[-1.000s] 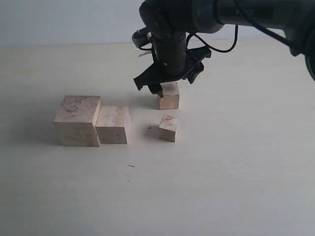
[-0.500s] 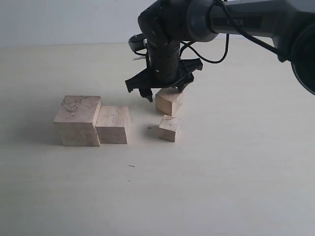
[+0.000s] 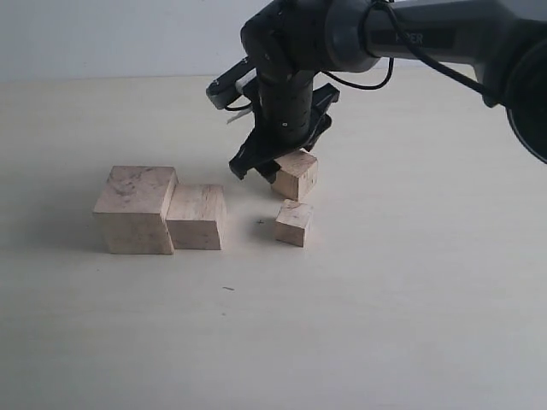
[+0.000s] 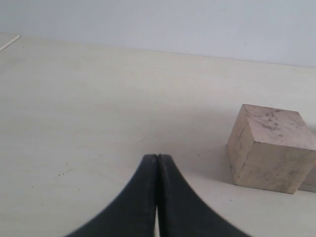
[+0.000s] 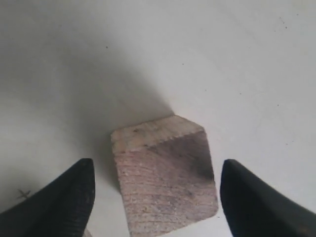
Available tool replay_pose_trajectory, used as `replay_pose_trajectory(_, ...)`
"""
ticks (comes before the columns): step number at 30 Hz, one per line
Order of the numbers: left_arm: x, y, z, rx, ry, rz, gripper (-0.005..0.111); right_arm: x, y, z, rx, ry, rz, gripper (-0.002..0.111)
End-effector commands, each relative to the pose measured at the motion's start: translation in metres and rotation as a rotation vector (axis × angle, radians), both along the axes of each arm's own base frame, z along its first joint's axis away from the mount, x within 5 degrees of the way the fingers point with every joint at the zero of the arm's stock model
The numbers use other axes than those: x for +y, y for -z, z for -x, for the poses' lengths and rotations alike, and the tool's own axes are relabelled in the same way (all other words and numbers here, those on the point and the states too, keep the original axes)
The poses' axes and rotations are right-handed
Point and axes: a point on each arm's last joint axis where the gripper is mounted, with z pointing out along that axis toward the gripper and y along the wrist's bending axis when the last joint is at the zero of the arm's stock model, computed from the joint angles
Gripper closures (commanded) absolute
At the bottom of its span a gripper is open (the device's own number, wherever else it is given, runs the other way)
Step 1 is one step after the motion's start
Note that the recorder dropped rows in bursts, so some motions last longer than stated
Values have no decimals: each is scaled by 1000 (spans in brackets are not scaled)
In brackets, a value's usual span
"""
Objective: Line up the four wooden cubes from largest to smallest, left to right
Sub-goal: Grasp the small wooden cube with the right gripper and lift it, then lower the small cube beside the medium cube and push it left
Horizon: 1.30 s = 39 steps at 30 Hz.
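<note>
Step in hand: grasping the third-largest cube, which sits near the smallest cube. The right gripper straddles it, jaws open. The left gripper is closed and empty. The next move appears to be closing on it and setting it beside the second cube.

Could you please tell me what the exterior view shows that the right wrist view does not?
Only the exterior view shows the largest cube touching the second cube on the left of the table. It also shows the smallest cube standing apart, just in front of the third cube. Only the right wrist view shows bare table on both sides between the open jaws of the right gripper and the third cube. Both views show that cube beneath the right gripper.
</note>
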Motion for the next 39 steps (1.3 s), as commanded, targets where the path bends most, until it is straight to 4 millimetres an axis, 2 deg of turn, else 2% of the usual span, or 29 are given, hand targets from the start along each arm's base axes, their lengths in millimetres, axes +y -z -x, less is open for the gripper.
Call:
replay_pose_trajectory(1, 0, -1, 0, -16, 4, 7, 107, -15, 0, -14, 2, 18, -6, 43)
replay_pose_trajectory(5, 0, -1, 0, -16, 4, 7, 107, -24, 2, -20, 104, 15, -97, 43)
replay_pose_trajectory(8, 0, -1, 0, -16, 4, 7, 107, -19, 3, -16, 191, -45, -192, 43)
replay_pose_trajectory(14, 0, -1, 0, -16, 4, 7, 107, -21, 6, -16, 183, -104, -152, 46)
replay_pose_trajectory(19, 0, -1, 0, -16, 4, 7, 107, -23, 21, -17, 204, -91, -111, 47)
replay_pose_trajectory(21, 0, -1, 0, -16, 4, 7, 107, -23, 21, -17, 205, -91, -112, 58)
replay_pose_trajectory(22, 0, -1, 0, -16, 4, 7, 107, -23, 18, -17, 199, -92, -116, 77)
replay_pose_trajectory(23, 0, -1, 0, -16, 4, 7, 107, -23, 15, -17, 195, -95, -118, 87)
replay_pose_trajectory(24, 0, -1, 0, -16, 4, 7, 107, -23, 11, -16, 192, -129, -114, 107)
replay_pose_trajectory(28, 0, -1, 0, -16, 4, 7, 107, -13, -14, -6, 227, -291, -241, 108)
replay_pose_trajectory(30, 0, -1, 0, -16, 4, 7, 107, -12, -19, -4, 229, -316, -261, 108)
replay_pose_trajectory(35, 0, -1, 0, -16, 4, 7, 107, -15, -16, 0, 278, -329, -229, 108)
replay_pose_trajectory(39, 0, -1, 0, -16, 4, 7, 107, -16, -9, 7, 355, -470, -205, 108)
